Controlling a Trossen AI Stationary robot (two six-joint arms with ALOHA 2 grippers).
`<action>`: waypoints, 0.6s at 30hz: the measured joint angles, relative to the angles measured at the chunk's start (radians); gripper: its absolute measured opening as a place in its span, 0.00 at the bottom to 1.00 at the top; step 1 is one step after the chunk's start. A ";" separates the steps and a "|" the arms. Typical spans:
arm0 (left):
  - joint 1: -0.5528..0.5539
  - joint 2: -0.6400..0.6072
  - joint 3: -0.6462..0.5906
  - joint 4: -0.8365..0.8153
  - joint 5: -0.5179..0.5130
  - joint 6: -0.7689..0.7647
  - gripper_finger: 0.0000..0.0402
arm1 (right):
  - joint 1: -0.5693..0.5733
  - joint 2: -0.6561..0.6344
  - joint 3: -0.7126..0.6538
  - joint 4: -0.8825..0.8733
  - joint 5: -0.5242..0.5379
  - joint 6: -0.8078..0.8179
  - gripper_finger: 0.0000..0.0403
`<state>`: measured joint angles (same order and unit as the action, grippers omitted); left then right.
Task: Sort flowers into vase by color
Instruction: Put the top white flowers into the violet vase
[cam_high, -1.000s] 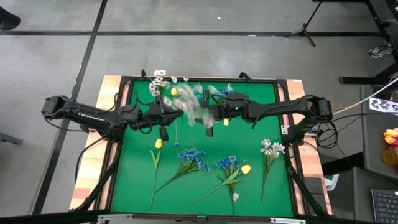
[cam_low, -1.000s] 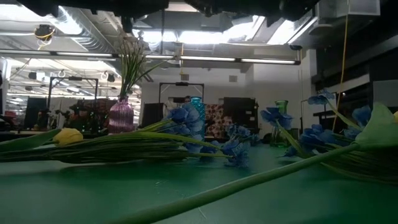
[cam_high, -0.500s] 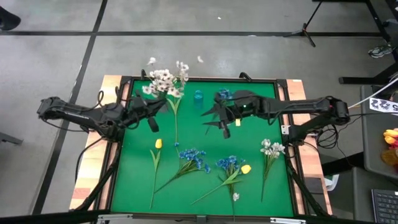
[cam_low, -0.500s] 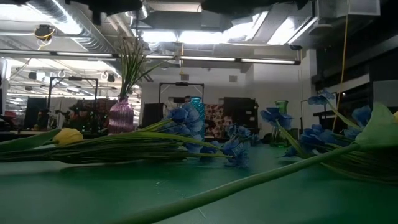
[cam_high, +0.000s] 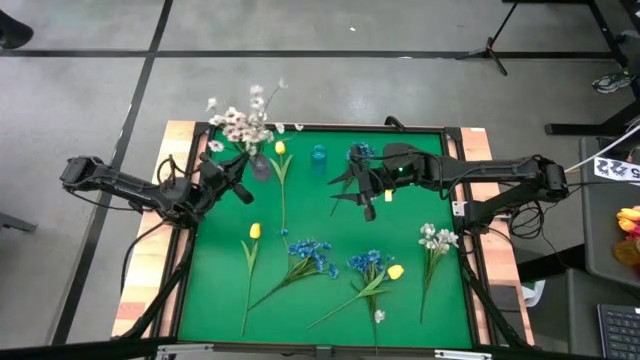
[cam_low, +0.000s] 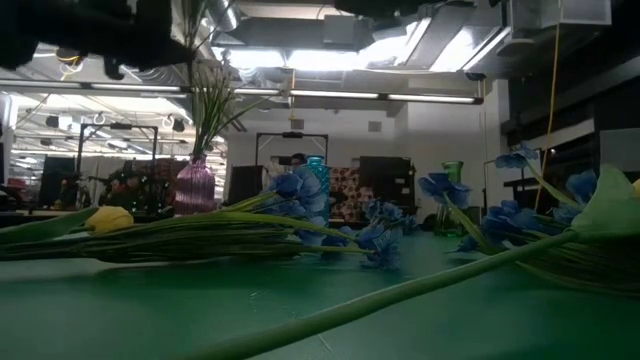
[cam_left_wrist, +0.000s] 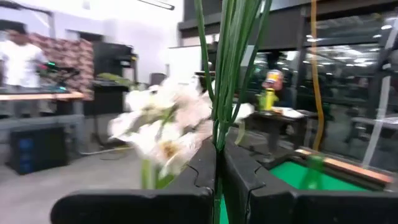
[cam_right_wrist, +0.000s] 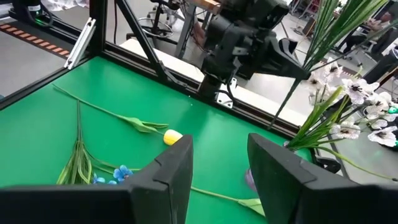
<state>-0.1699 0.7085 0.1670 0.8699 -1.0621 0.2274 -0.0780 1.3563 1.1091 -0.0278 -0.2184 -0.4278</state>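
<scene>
Leftward since the earlier frame, the left gripper (cam_high: 243, 190) clamps the white small-blossom spray (cam_high: 238, 126) by its thin green stalks above the green counter's (cam_high: 320, 300) far-left corner; the right gripper (cam_high: 365, 206) hovers half-open, empty. No writing is legible.

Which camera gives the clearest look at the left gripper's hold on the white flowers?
The left wrist view: the left gripper is shut on the green stalks, with the white flowers just beyond. The high view shows the spray above the purple vase but the fingers less clearly. The right wrist view shows that arm from afar.

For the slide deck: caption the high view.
Left claw shut on white flower spray over the purple vase; right claw waits open mid-table, other flowers lying loose.
</scene>
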 joint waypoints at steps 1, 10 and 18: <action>0.000 0.000 -0.015 0.034 -0.004 0.023 0.01 | 0.000 0.000 0.000 0.001 0.000 0.000 0.38; 0.000 0.000 -0.078 0.116 0.003 0.123 0.01 | 0.000 0.000 0.000 0.001 0.001 -0.001 0.38; -0.026 -0.008 -0.090 0.120 0.192 0.145 0.01 | 0.000 0.000 0.000 -0.005 0.028 -0.002 0.38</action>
<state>-0.1958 0.7006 0.0765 0.9900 -0.8703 0.3720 -0.0780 1.3563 1.1091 -0.0330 -0.1902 -0.4294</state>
